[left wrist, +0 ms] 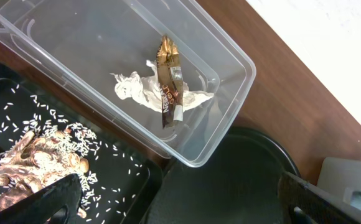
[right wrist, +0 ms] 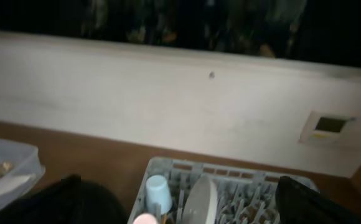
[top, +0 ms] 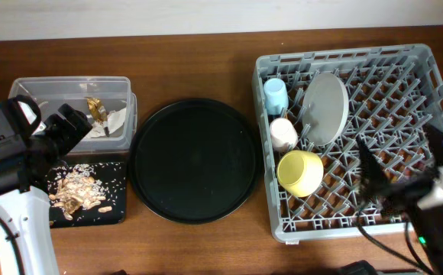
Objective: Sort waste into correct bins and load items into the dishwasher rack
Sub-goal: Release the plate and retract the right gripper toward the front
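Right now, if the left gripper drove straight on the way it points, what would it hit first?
Probably the clear plastic box: the left gripper, jaws open and empty, aims at its near wall, just past the flat black tray. Depth is unclear, so treat this as likely.

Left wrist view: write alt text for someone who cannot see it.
A clear plastic box holds a crumpled white tissue and a gold wrapper. Beside it, a flat black tray carries brown food scraps and rice grains.
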`<act>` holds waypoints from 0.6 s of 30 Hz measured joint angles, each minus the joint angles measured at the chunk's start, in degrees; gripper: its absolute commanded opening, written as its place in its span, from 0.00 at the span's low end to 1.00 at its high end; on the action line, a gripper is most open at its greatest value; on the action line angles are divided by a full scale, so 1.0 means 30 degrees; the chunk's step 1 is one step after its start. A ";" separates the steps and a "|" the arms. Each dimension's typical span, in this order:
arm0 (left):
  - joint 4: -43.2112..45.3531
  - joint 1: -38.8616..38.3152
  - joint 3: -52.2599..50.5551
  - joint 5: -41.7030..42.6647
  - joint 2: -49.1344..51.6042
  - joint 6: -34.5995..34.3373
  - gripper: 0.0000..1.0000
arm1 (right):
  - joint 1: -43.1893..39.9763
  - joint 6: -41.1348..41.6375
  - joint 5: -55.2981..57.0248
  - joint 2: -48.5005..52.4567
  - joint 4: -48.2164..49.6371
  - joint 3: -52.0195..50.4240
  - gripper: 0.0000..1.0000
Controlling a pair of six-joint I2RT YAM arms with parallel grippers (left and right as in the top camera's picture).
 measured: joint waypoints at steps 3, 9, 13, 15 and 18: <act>-0.0029 0.0000 0.0000 0.0000 0.0000 0.0000 1.00 | -0.1005 0.0058 -0.0270 -0.1370 0.0015 -0.0568 0.98; -0.0051 0.0000 0.0000 0.0000 0.0000 0.0000 0.99 | -0.2091 0.0699 -0.0525 -0.4240 0.2586 -0.3942 0.98; -0.0058 0.0000 0.0000 0.0000 0.0000 0.0000 0.99 | -0.2157 0.1224 -0.0692 -0.6309 0.6280 -0.7577 0.98; -0.0058 0.0000 0.0000 0.0000 0.0000 0.0000 0.99 | -0.2186 0.1770 -0.0721 -0.7198 0.8386 -0.9661 0.98; -0.0058 0.0000 0.0000 0.0000 0.0000 0.0000 0.99 | -0.2565 0.3191 -0.0780 -0.8386 1.1417 -1.3296 0.98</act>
